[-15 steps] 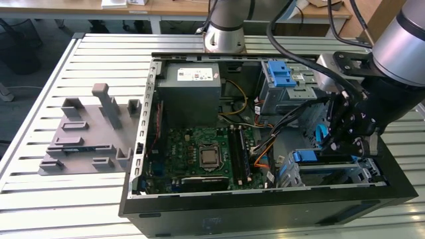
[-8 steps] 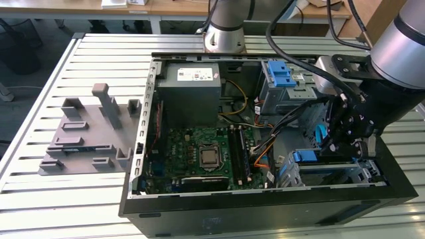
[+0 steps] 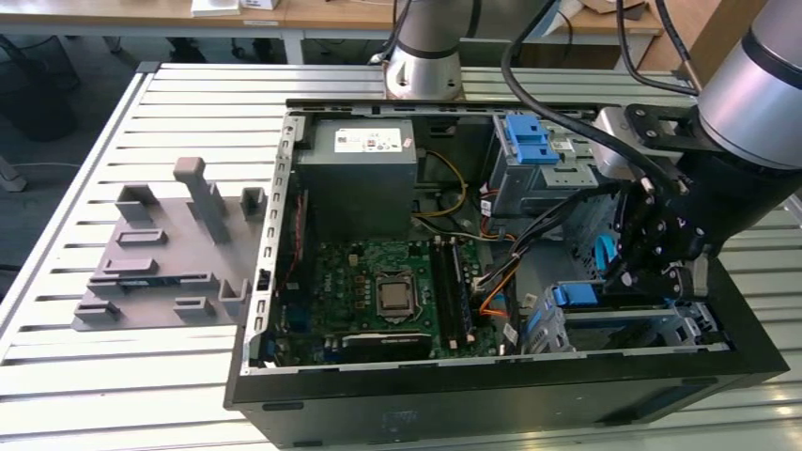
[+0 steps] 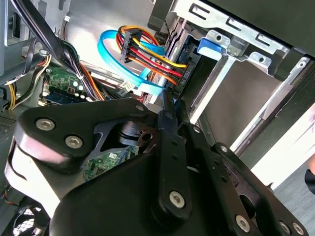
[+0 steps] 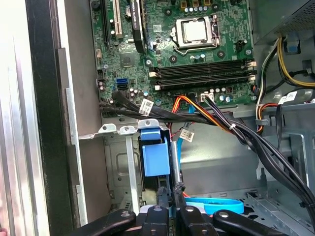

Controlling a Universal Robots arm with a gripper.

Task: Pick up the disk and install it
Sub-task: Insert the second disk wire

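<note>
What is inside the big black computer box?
Inside the computer case sit a green motherboard, a grey power supply, coloured cables and metal drive cages. The gripper covers part of the lower cage's inside.

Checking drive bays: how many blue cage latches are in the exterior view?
2: far-cage latch, right of the power supply; near-cage latch, at the case's front. The arm may hide others.

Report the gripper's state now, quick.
Gripper: shut on a thin edge beside the blue plastic latch at the grey metal drive cage; what it grips cannot be told.
</note>
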